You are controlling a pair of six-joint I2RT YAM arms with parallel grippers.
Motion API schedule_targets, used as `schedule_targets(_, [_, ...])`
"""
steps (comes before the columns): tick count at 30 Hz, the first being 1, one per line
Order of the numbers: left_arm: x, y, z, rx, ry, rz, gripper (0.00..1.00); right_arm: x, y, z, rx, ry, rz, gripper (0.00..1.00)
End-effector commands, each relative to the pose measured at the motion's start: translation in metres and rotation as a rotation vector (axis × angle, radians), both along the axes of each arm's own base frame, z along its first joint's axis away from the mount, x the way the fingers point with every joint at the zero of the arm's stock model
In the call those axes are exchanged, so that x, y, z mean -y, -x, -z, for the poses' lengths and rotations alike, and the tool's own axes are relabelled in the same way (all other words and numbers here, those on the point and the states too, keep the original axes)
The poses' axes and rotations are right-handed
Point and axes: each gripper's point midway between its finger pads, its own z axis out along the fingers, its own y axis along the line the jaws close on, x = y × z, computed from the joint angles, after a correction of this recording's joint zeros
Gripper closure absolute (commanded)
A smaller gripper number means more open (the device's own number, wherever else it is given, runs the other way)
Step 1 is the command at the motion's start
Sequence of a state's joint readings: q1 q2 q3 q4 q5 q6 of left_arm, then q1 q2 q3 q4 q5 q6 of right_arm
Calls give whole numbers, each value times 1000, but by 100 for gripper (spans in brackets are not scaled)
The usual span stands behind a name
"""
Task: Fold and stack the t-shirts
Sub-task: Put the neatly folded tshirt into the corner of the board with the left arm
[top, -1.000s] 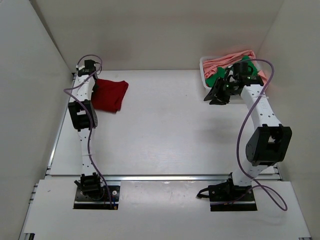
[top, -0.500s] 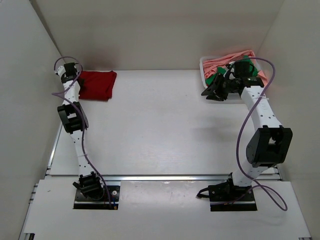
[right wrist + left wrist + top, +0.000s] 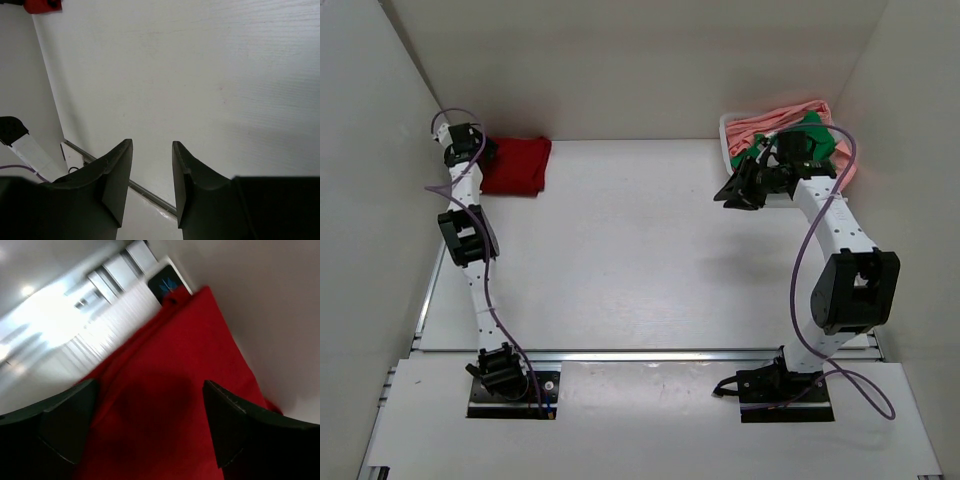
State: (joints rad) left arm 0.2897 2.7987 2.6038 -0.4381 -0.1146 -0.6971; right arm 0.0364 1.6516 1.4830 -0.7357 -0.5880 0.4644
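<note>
The dark red t-shirt (image 3: 516, 165) lies folded at the table's far left corner and fills the left wrist view (image 3: 190, 355). My left gripper (image 3: 484, 152) hovers at its left edge, jaws wide open over the cloth (image 3: 150, 415), nothing gripped. The bright green t-shirt (image 3: 820, 137) and the salmon pink t-shirt (image 3: 775, 118) lie bunched in the white basket (image 3: 725, 142) at the far right. My right gripper (image 3: 733, 190) hangs just left of the basket over bare table, open and empty (image 3: 152, 170). The red shirt shows small at the right wrist view's top left (image 3: 42, 5).
White walls enclose the table on the left, back and right. A metal rail (image 3: 640, 353) runs along the near edge in front of the arm bases. The right arm's purple cable (image 3: 805, 260) loops beside its elbow.
The left arm carried the red shirt to the far left corner, then opened its jaws and let go. The right gripper drifted left, away from the basket.
</note>
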Motion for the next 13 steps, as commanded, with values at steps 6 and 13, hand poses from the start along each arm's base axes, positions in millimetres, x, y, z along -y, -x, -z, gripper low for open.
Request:
schedule_targets(6, [128,27,-122,-18,-68,350,2,14,22,-16,168,15,15,64])
schedule_targets(13, [240,118,-174,-38,-135,591,2,86,39,-50,374,149,204,62])
